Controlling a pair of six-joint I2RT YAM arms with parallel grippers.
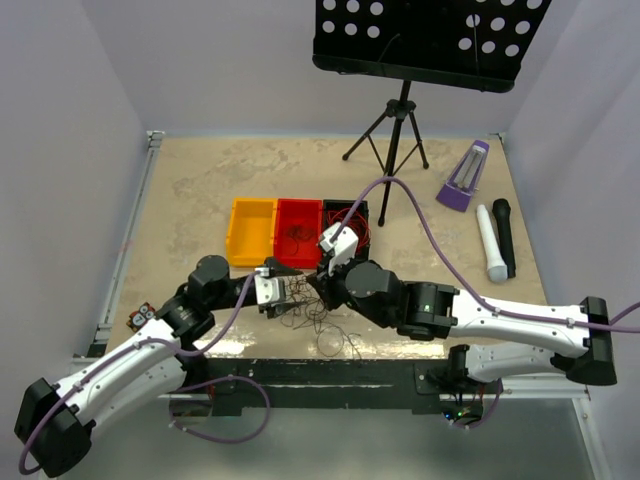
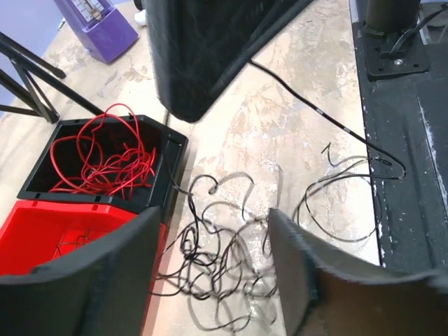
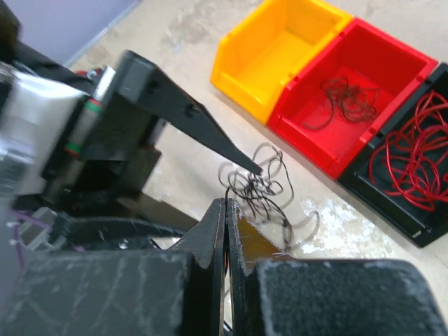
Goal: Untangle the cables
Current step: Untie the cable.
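A tangle of thin black cables (image 2: 210, 259) lies on the table in front of the bins and also shows as the tangle (image 1: 322, 318) in the top view. My left gripper (image 2: 217, 273) hangs open over it with nothing between its fingers. My right gripper (image 3: 226, 210) is shut, and a black cable strand (image 3: 227, 192) comes out of its tips towards the tangle (image 3: 260, 185). One long black strand (image 2: 329, 119) runs off to the table's near edge. Red cables (image 3: 413, 150) fill the black bin (image 2: 175, 150). A few dark cables (image 3: 343, 98) lie in the red bin (image 3: 392, 59).
The yellow bin (image 1: 250, 230) stands left of the red bin (image 1: 298, 232) and the black bin (image 1: 352, 222). A music stand (image 1: 398, 120), a purple metronome (image 1: 463, 175), a white microphone (image 1: 489, 242) and a black one (image 1: 504, 235) are at the back right. The left gripper's finger (image 3: 203, 136) is close to my right jaws.
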